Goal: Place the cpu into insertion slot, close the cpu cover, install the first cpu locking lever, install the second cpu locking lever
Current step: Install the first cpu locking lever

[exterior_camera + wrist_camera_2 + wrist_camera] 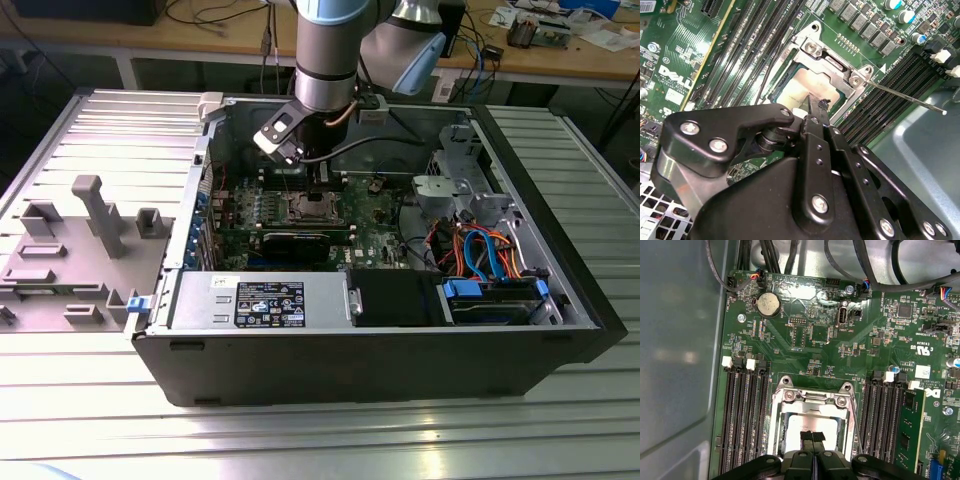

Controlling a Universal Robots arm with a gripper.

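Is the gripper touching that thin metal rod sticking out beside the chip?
Apart. In the second wrist view the gripper hangs over the cpu, and the locking lever juts off sideways, memory slots visible between them.

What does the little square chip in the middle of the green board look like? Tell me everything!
The chip is a flat square with a pale, silvery metal top. It lies flat in the middle of the green board, with a silver metal frame around its edges. The black gripper, fingers shut, sits over one edge; whether it touches is unclear.
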